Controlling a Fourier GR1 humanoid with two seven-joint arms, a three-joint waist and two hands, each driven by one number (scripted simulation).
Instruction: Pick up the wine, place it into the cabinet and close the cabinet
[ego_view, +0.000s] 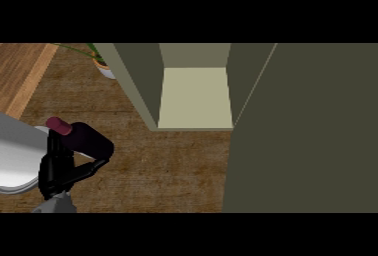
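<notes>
The wine bottle (83, 137) is dark with a maroon cap and stands at the left of the brown counter (170, 165). My left hand (60, 167) is curled round it from the near side, fingers up its left flank and thumb under its right. The cabinet (140, 85) is to the upper right of the bottle, apart from it. It is open, showing a pale bare shelf (196, 97). Its olive door (303, 130) is swung out and fills the right of the view. My right hand does not show.
A white rounded plate (11, 160) lies at the left edge, just behind my hand. A potted plant (103, 67) in a white pot stands left of the cabinet's side wall. A wooden strip (22, 75) runs along the upper left.
</notes>
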